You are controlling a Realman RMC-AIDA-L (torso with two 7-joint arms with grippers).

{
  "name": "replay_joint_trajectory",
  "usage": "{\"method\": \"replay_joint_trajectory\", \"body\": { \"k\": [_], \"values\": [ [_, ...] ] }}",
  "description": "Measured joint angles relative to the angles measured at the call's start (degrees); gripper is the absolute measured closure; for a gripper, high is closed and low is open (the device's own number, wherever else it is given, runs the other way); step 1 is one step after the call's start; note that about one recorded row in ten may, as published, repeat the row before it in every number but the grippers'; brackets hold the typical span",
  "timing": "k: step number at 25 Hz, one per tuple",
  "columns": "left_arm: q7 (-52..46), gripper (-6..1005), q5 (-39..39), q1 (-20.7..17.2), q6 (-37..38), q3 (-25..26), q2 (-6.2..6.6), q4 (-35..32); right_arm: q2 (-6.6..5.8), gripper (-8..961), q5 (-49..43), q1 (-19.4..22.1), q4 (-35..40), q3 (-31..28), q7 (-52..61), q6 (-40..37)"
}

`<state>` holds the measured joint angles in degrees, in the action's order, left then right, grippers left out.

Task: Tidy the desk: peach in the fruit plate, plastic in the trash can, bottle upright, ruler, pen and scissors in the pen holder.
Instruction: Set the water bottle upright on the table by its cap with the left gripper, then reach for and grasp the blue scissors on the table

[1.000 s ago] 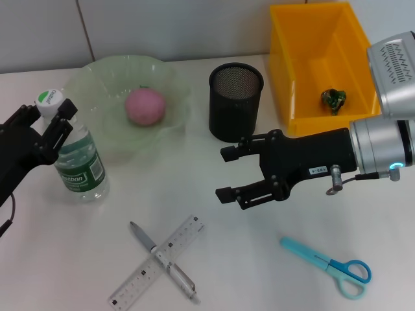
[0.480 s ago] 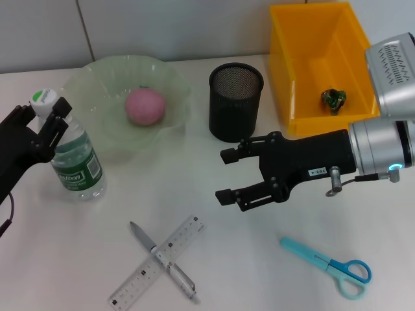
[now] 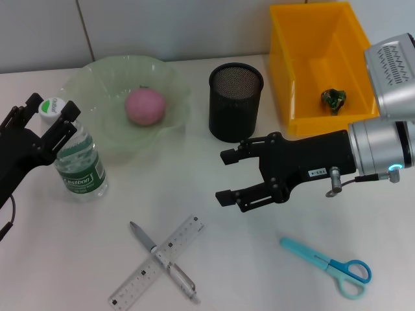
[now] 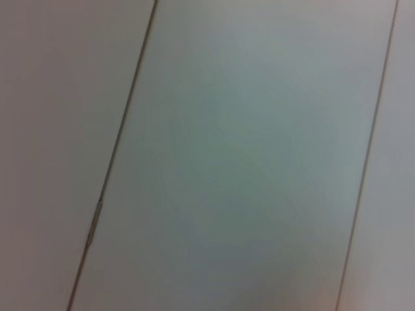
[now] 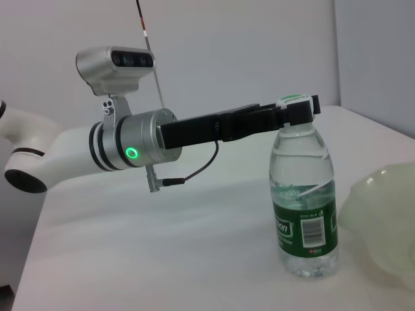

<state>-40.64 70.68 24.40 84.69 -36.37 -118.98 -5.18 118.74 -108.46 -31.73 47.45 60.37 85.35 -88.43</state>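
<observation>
The bottle (image 3: 79, 162) stands upright at the table's left, clear with a green label and a white-green cap; it also shows in the right wrist view (image 5: 303, 201). My left gripper (image 3: 50, 107) (image 5: 295, 109) is open, with one finger on each side of the cap. My right gripper (image 3: 222, 175) hovers open over the table's middle, holding nothing. The pink peach (image 3: 144, 105) lies in the pale green fruit plate (image 3: 97, 71). A green plastic scrap (image 3: 333, 99) lies in the yellow trash can (image 3: 285, 65). Ruler (image 3: 133, 284) and pen (image 3: 144, 238) lie crossed near the front. Blue scissors (image 3: 324, 262) lie front right. The black mesh pen holder (image 3: 236, 110) stands behind my right gripper.
The left wrist view shows only a plain pale surface with seams. The fruit plate's rim (image 5: 382, 220) lies close beside the bottle. Bare tabletop stretches between the crossed ruler and pen and the scissors.
The bottle has gone from leaning left to standing straight. My left gripper's fingers have spread apart around the cap. The right arm has not moved.
</observation>
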Motion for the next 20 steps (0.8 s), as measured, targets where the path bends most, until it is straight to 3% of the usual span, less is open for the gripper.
{"method": "replay_joint_trajectory", "body": {
  "k": [6,8,16,20],
  "values": [
    [-0.7,265,0.3,-0.7,2.1,-0.2,0.30,-0.3,0.00,138,0.0,0.0,0.0,0.0,0.0,-0.1],
    [-1.0,119,0.3,-1.3,3.8,-0.2,0.39,-0.6,0.02,138,0.0,0.0,0.0,0.0,0.0,-0.1],
    [-7.7,126,0.4,-5.5,13.8,-0.5,0.63,-5.7,0.09,138,0.0,0.1,0.1,0.0,0.8,-0.4],
    [-16.1,126,0.5,-8.1,17.4,-5.2,0.82,-12.1,0.02,138,0.0,0.3,0.4,-0.3,1.2,-0.8]
  ]
}}
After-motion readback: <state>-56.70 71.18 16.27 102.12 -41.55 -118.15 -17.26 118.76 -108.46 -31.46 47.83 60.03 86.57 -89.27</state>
